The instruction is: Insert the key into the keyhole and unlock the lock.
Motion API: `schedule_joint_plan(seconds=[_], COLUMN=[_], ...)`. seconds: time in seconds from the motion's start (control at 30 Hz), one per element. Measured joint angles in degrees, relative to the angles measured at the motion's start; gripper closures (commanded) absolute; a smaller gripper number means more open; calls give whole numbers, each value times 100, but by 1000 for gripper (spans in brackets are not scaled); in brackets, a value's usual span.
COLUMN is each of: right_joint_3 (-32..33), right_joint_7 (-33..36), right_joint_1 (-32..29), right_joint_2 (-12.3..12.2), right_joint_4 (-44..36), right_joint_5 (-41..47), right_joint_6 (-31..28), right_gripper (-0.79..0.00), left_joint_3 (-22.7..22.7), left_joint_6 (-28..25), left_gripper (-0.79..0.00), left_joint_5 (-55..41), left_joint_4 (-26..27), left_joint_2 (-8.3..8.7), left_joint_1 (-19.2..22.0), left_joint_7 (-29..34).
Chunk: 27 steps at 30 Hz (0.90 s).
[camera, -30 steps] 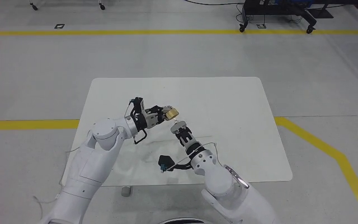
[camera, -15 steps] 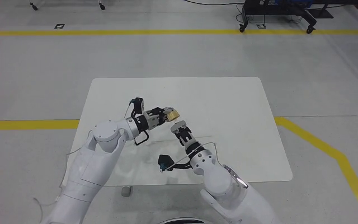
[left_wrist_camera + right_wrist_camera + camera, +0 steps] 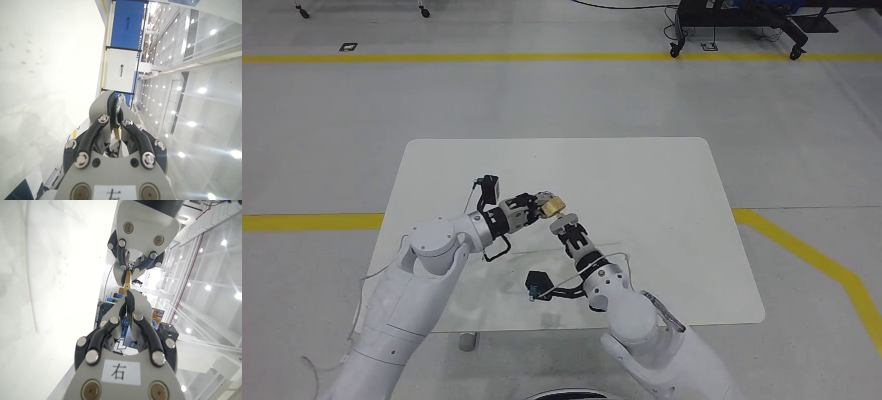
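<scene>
Pinched narrow, any key between them hidden, the right jaws have edged away from the surface's near edge to meet the brass lock. The left jaws stay clamped on it above the surface's middle.
</scene>
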<state>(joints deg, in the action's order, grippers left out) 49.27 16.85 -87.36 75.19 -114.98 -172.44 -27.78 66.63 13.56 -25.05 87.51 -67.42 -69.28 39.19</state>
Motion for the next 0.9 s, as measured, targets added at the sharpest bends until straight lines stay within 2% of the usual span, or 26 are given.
schedule_joint_plan(seconds=[0.07,0.3,0.33,0.37,0.57,0.77,0.83,0.87,0.9], right_joint_3=[17,107,127,147,312,309,463,605,749], right_joint_7=[7,0,-16,-37,35,-11,-360,-510,-622], right_joint_1=[-9,-73,-92,-111,-214,-228,-287,-302,-303], right_joint_2=[4,9,8,6,13,16,36,42,46], right_joint_4=[2,-52,-77,-100,-179,-180,-170,-96,-2], right_joint_5=[27,161,185,226,582,613,1047,1395,1780], right_joint_6=[21,133,147,160,181,219,551,723,871], right_gripper=[-305,-354,-480,-785,-785,-785,-459,-376,-342], left_joint_3=[7,28,38,49,110,130,198,223,240], left_joint_6=[4,41,43,37,-51,-101,-337,-456,-573], left_gripper=[0,0,0,0,0,0,0,0,0], left_joint_5=[-2,-33,-46,-55,-62,-65,-178,-196,-213], left_joint_4=[15,30,22,15,-91,-80,-43,-23,1], left_joint_2=[2,7,6,6,-10,-12,-23,-27,-33], left_joint_1=[-6,-5,-1,0,-22,-52,-159,-201,-238], left_joint_7=[1,-7,-27,-58,-482,-542,-763,-863,-949])
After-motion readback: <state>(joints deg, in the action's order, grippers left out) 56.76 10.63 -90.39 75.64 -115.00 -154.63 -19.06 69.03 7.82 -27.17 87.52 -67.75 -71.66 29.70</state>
